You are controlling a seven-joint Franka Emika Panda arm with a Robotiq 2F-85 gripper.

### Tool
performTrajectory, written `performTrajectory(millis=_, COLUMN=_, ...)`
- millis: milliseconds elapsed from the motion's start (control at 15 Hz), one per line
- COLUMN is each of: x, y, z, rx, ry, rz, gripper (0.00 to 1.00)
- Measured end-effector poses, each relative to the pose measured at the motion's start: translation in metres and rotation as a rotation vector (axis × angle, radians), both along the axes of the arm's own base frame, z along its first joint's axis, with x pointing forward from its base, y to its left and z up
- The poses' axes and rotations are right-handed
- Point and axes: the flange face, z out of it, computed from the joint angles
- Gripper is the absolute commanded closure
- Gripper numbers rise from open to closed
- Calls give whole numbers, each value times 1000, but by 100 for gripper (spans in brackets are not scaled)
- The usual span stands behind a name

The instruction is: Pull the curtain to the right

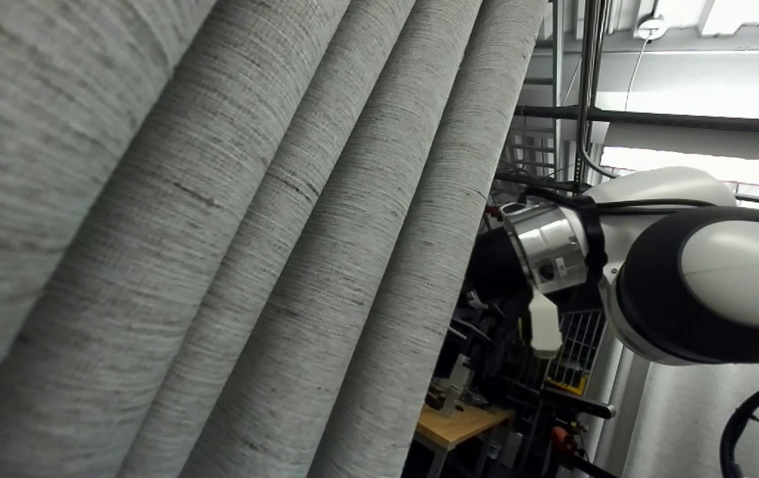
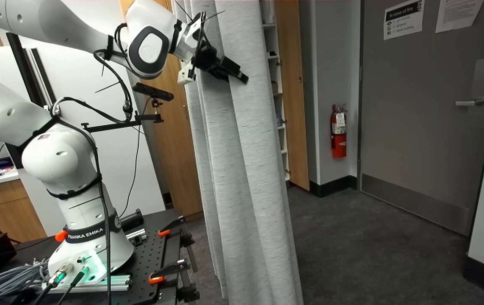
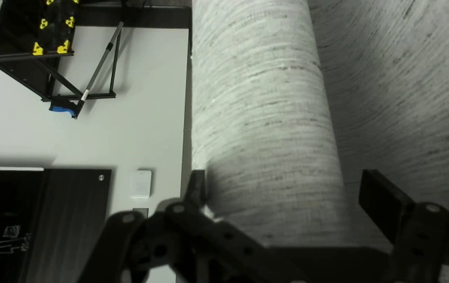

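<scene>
The curtain point(image 1: 273, 239) is a large light-grey woven drape with long pleats. It fills the left of an exterior view and hangs behind the gripper in another exterior view point(image 2: 250, 178). In the wrist view its front fold point(image 3: 263, 98) runs down between the fingers. My gripper point(image 3: 283, 190) is open, with one finger at the fold's left edge and the other to its right, over a shaded part of the fabric. It also shows against the upper curtain in an exterior view point(image 2: 238, 75). Elsewhere the curtain hides the fingertips. I cannot tell whether the fingers touch the fabric.
A wooden cabinet door point(image 2: 294, 97) and shelves stand behind the curtain. A red fire extinguisher point(image 2: 338, 131) and a grey door point(image 2: 419, 127) are at the right. A bracket-mounted camera point(image 2: 153, 91) is below the forearm. A black folded rack point(image 3: 51, 47) hangs on the wall.
</scene>
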Motion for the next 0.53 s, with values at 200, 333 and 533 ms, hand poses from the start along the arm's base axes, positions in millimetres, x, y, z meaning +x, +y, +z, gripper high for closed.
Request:
performTrajectory(millis=200, x=1, y=1, z=5, rx=-3, ry=-10, rz=4, gripper=0)
performTrajectory(millis=333, x=1, y=1, z=5, rx=-4, ry=-10, rz=5, gripper=0)
performTrajectory(millis=533, x=1, y=1, z=5, rx=-4, ry=-10, rz=5, gripper=0)
